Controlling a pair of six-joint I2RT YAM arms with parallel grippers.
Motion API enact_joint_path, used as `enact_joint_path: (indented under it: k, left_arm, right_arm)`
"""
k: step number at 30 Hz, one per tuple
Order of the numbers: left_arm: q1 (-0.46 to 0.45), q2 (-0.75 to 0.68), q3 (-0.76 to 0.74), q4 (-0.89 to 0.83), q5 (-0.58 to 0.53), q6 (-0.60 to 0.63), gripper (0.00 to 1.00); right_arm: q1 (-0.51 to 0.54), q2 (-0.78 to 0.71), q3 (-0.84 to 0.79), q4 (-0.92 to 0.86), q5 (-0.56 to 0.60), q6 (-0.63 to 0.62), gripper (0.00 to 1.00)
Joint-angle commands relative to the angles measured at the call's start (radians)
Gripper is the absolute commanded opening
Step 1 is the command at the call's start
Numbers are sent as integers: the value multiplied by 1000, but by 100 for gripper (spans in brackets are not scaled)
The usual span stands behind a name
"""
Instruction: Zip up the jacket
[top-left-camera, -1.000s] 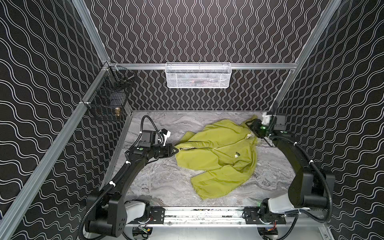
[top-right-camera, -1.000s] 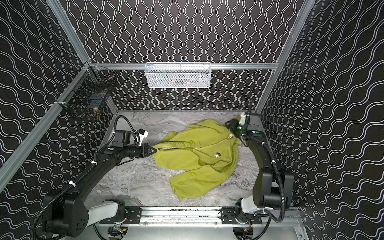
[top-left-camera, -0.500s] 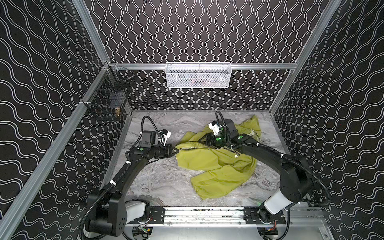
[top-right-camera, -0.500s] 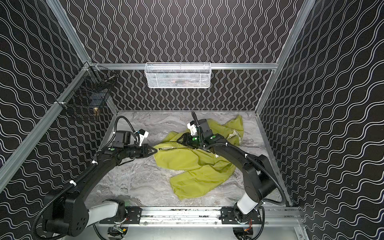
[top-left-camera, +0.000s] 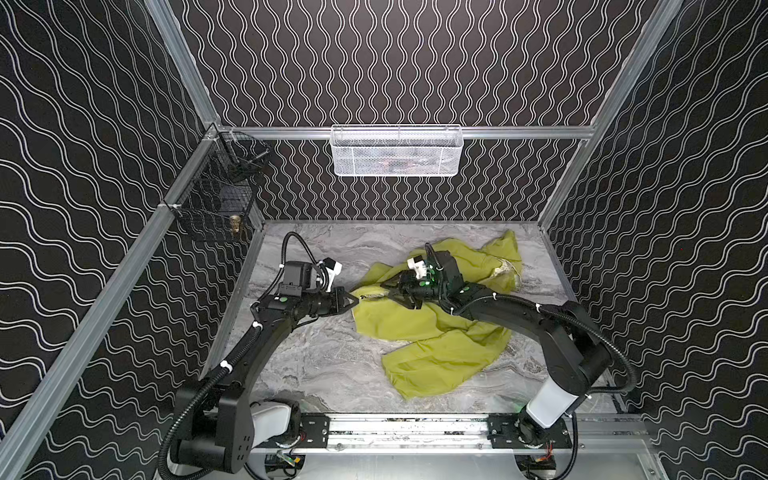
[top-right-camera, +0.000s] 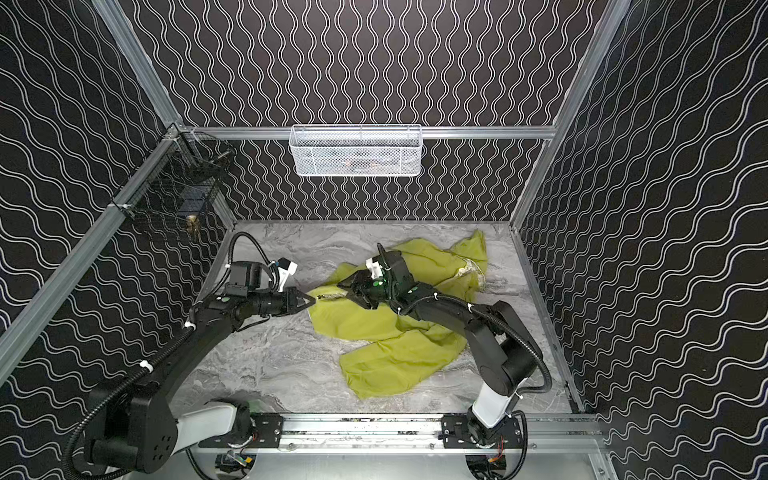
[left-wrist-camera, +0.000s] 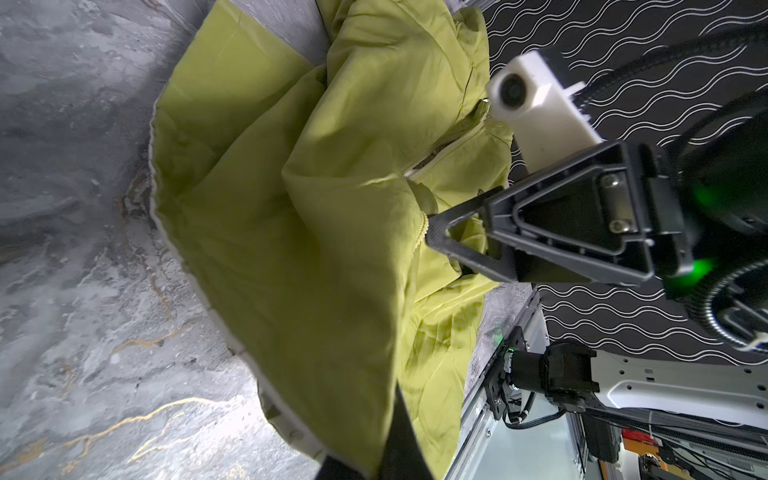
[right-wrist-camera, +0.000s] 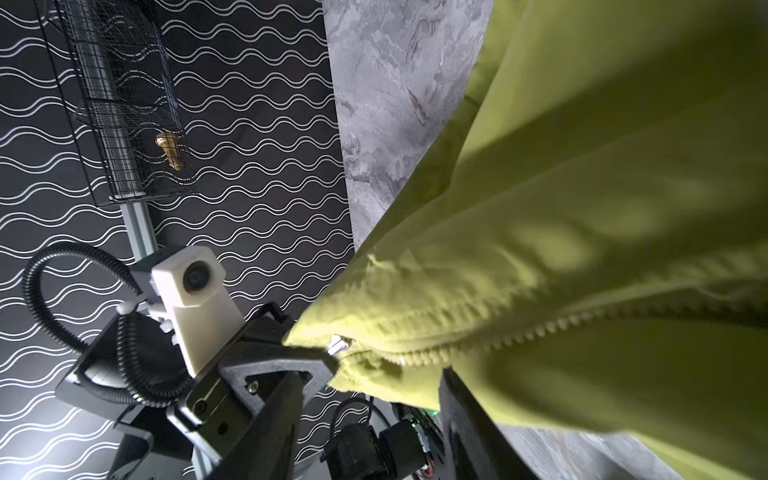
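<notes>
Nearest, the jacket (top-left-camera: 436, 351) sprawls on the table (top-left-camera: 316, 357). Beyond, our left gripper (top-left-camera: 355, 300) clamps its hem corner, anchoring the zipper (right-wrist-camera: 498, 338) taut. Our right gripper (top-left-camera: 395, 296) straddles it, jaws half-parted and holding nothing we can confirm, likely poised to pull.

a robot test cell in a lab, not a home — black wavy-patterned walls (top-left-camera: 395, 62) box in a grey marble-look tabletop (top-left-camera: 332, 353), bare aluminium rails (top-left-camera: 519, 132) frame the panels, a white mesh basket (top-left-camera: 397, 151) hangs at the back, and two black robot arms (top-left-camera: 266, 332) sit bolted to a metal track (top-left-camera: 407, 428) in front
</notes>
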Motion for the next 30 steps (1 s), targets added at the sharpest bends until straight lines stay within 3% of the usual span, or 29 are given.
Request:
enact_joint_path:
  k: [1,4,8,14,17,20,22,30]
  left_arm:
    - [1,-10,-6,34,22,-9,0]
    - [1,-12,-8,39,28,-13,0]
    - [1,-11,-9,42,38,-15,0]
    - [2,-13,-21,70,51,-30,0]
    - [2,-16,-36,104,59,-50,2]
    - [2,-21,-64,161,64,-90,27]
    - [2,-23,-85,210,70,-123,37]
    - [1,4,-148,348,81,-200,42]
  right_arm:
    - [10,22,18,99,-16,72,56]
    - [14,49,33,120,-24,88,56]
    - [14,70,43,117,-3,95,48]
    - [14,97,54,126,6,107,12]
    - [14,102,54,137,2,116,0]
    - [17,102,58,139,0,121,0]
    - [18,102,61,138,-1,123,0]
    - [24,104,65,160,-7,139,0]
